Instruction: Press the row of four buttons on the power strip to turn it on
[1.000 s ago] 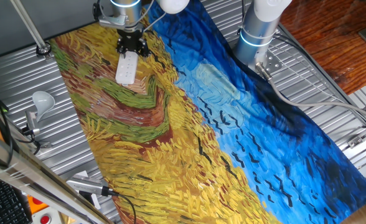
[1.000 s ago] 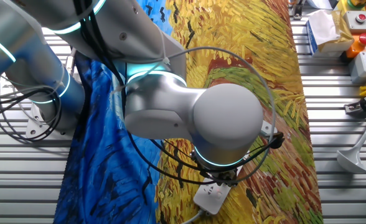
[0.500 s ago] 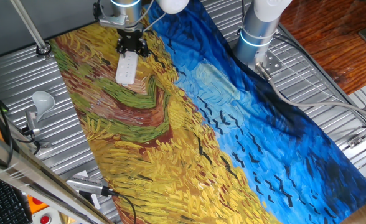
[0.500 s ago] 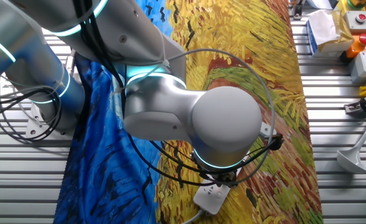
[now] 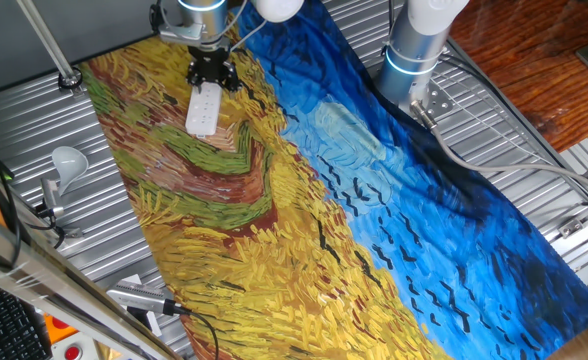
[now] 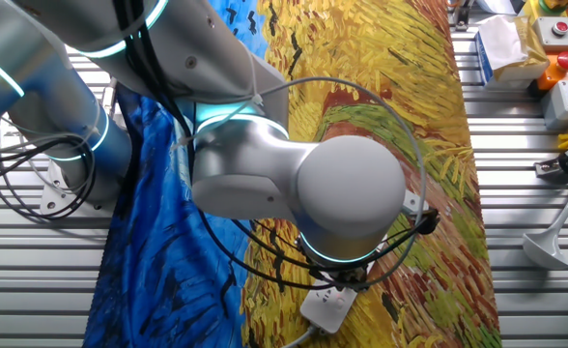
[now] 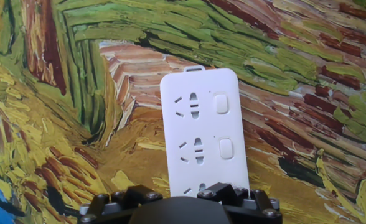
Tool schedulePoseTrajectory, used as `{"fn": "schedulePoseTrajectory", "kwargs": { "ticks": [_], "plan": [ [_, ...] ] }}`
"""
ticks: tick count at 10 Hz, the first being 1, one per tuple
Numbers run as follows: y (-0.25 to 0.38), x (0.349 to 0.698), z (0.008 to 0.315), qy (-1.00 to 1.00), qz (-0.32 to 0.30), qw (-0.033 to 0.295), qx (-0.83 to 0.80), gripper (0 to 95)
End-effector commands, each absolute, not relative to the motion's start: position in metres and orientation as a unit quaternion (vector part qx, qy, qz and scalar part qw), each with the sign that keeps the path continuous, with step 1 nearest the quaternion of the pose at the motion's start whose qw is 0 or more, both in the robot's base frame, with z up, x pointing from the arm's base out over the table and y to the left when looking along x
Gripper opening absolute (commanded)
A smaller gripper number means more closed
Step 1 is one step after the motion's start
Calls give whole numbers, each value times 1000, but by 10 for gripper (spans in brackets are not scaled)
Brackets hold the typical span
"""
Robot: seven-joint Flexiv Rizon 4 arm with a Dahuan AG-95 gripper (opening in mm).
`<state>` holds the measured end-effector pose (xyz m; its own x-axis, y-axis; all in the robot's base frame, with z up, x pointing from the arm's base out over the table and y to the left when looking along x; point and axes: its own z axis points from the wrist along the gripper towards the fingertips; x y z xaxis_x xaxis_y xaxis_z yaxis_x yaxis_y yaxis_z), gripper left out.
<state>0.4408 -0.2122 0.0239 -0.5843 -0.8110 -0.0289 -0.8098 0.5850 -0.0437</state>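
Two of the row of four buttons [image 7: 221,126] show clearly in the hand view, pale rounded squares down the right side of the power strip [image 7: 201,127]; the others lie under the dark gripper body at the bottom edge and cannot be seen. The strip's near end is cut off there too. It lies flat on the painted cloth [image 5: 304,200] that covers the table, on the brown and yellow part.

From one fixed view the gripper [image 5: 212,77] stands over the far end of the power strip [image 5: 203,109], and its black fingers are too small and dark to separate, so I cannot tell whether they are apart or together. In the other fixed view the big grey arm joint [image 6: 347,198] blocks most of the gripper; some black parts show past its edge, and a corner of the power strip [image 6: 327,307] and its thin cord peek out below it.

A white ladle with a long handle [image 5: 62,170] sits well apart at the table's side.
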Motion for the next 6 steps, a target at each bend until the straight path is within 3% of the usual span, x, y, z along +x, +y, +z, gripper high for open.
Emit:
{"fn": "schedulePoseTrajectory", "kwargs": {
  "ticks": [1, 6],
  "plan": [
    [-213, 441, 17, 889, -12, 24, -458, 760],
    [-210, 440, 29, 889, -15, 18, -457, 760]
  ]
}}
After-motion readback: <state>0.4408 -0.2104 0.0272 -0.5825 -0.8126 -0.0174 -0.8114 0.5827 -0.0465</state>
